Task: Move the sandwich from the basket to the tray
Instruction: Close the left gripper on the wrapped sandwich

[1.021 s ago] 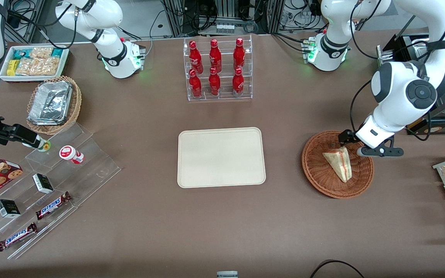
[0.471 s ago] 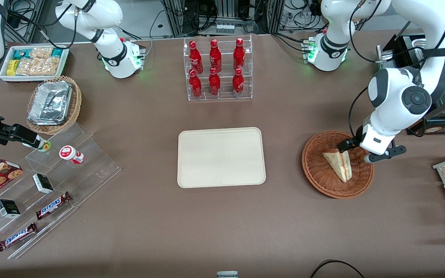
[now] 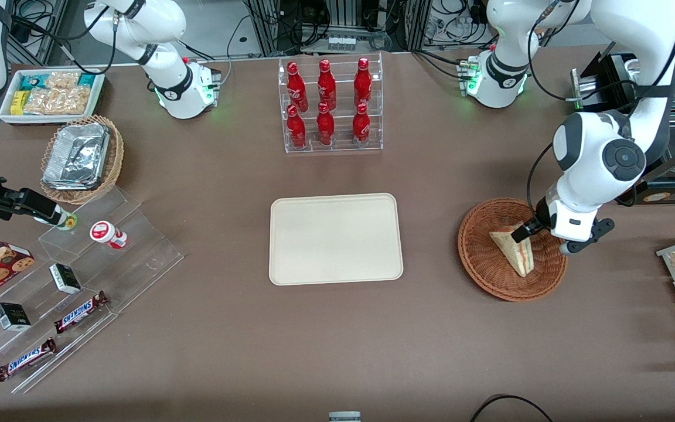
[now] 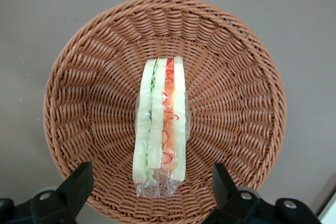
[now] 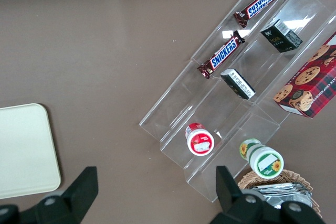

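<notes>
Left wrist view | my gripper (image 4: 149, 184) hangs spread wide above the sandwich (image 4: 161, 124) lying in the basket (image 4: 239, 98) | advice: descend centred, straddle the bread faces, squeeze gently | tray (image 3: 336, 238) unloaded.

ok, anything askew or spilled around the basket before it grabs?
Nothing stands out. The sandwich stands on edge inside the basket, wrap intact; the gripper hangs above it, jaws open either side. The tray is bare.

Gripper (image 4: 152, 192) centred (apparently lower) over sandwich (image 4: 160, 135).
</notes>
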You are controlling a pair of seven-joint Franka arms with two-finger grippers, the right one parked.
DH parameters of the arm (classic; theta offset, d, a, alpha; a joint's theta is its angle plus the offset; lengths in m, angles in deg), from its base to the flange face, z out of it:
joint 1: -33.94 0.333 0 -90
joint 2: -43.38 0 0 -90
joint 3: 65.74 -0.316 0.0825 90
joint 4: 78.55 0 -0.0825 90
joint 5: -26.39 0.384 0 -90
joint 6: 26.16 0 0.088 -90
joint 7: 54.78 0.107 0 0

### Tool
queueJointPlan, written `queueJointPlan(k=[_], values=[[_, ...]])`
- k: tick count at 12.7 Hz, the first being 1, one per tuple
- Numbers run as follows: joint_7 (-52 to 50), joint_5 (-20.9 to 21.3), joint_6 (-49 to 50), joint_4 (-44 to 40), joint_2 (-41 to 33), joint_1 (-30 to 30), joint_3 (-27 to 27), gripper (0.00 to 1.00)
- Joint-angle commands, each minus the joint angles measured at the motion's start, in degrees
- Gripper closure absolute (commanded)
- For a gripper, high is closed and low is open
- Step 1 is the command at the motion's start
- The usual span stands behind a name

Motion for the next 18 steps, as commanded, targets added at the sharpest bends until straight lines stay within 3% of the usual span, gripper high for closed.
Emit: queueJointPlan(k=[1, 8, 9, 11, 12, 18], values=[[-1.27, -0.41, -1.47, 0.09, 1.98, -0.08, 0.24, 0.0], [-1.53, -0.41, -6.3, 0.09, 6.73, -0.17, 0.24, 0.0], [-1.53, -0.41, -6.31, 0.09, 7.08, -0.17, 0.24, 0.05], [-1.53, -0.41, -6.22, 0.09, 7.08, -0.17, 0.24, 0.73], [-1.53, -0.41, -6.04, 0.09, 7.08, -0.09, 0.24, 0.99], [-1.27, -0.41, 2.11, -3.85, 5.42, -0.17, 0.51, 1.0]])
